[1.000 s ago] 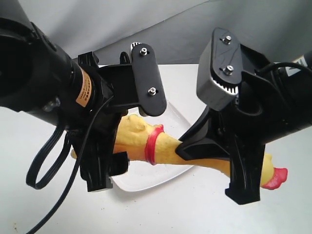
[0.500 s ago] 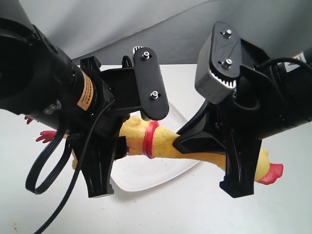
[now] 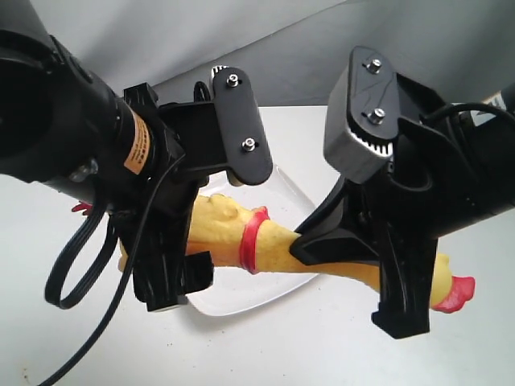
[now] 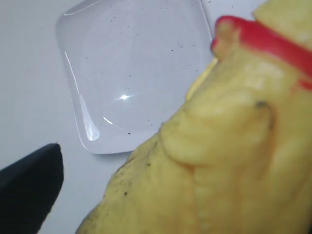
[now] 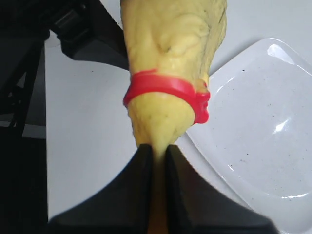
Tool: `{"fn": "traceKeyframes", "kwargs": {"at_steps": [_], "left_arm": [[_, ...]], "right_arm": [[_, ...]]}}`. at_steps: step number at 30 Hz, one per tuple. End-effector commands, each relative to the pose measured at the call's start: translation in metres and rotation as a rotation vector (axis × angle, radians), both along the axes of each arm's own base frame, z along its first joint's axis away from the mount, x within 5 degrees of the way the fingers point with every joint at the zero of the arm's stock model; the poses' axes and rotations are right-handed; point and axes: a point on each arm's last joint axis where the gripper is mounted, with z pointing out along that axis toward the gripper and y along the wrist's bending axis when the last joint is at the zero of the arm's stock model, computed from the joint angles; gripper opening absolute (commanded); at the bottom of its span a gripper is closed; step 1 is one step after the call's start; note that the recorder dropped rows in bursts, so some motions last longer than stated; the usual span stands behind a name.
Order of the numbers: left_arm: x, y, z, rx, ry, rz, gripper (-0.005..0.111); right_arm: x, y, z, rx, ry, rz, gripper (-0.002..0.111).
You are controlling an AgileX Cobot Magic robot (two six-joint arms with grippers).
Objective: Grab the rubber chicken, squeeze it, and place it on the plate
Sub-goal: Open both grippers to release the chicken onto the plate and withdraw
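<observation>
The rubber chicken (image 3: 278, 245) is hanging in the air across the plate (image 3: 241, 297). The right gripper (image 5: 157, 150) is pinched nearly flat on its neck just past the red ring, so I'd guess this is the squeeze bit before the set-down. The left gripper (image 3: 173, 277) sits around the body end, can't tell if it's actually gripping; plain white table (image 3: 306, 354) underneath, grey cloth backdrop (image 3: 265, 48) behind.

Left arm (image 3: 64, 112) and right arm (image 3: 459, 185) slant downward; right tool (image 5: 157, 153) pinched tight, left tool (image 3: 179, 281) parted
</observation>
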Motion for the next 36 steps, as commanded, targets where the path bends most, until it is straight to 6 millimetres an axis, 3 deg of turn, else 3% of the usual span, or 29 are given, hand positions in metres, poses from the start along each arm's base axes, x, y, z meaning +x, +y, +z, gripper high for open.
{"fn": "traceKeyframes", "kwargs": {"at_steps": [1,6,8,10,12,15,19,22,26,29,31,33,36], "left_arm": [[0.002,0.002,0.004,-0.009,-0.030,0.022,0.104],[0.002,0.005,0.022,-0.021,-0.087,0.026,0.104],[0.000,0.008,0.039,-0.052,-0.122,0.030,0.104],[-0.005,0.014,0.068,-0.122,-0.175,0.057,0.104],[-0.015,0.025,0.096,-0.207,-0.224,0.096,0.104],[-0.038,0.052,0.129,-0.293,-0.295,0.131,0.104],[-0.065,0.086,0.156,-0.422,-0.382,0.237,0.104],[-0.084,0.106,0.170,-0.526,-0.414,0.281,0.104],[-0.094,0.118,0.177,-0.562,-0.439,0.280,0.104],[-0.099,0.122,0.179,-0.577,-0.449,0.280,0.103],[-0.102,0.126,0.181,-0.588,-0.455,0.282,0.098],[-0.106,0.130,0.183,-0.603,-0.459,0.290,0.081],[-0.114,0.139,0.184,-0.608,-0.456,0.305,0.041]], "right_arm": [[0.000,0.001,0.005,0.027,-0.020,-0.010,0.000],[0.010,0.000,0.006,0.036,-0.089,-0.092,0.000],[0.018,0.002,0.003,0.036,-0.111,-0.135,0.000],[0.032,0.006,-0.005,0.035,-0.132,-0.182,0.000],[0.048,0.013,-0.021,0.021,-0.130,-0.223,0.000],[0.081,0.025,-0.065,-0.046,-0.142,-0.287,0.000],[0.112,0.033,-0.112,-0.099,-0.200,-0.371,0.000],[0.123,0.035,-0.143,-0.145,-0.184,-0.396,0.000],[0.124,0.036,-0.158,-0.174,-0.160,-0.390,0.000],[0.124,0.036,-0.158,-0.175,-0.156,-0.388,0.013],[0.124,0.036,-0.158,-0.174,-0.154,-0.391,0.029],[0.124,0.036,-0.158,-0.174,-0.154,-0.391,0.048],[0.123,0.036,-0.154,-0.168,-0.156,-0.388,0.064]]}}
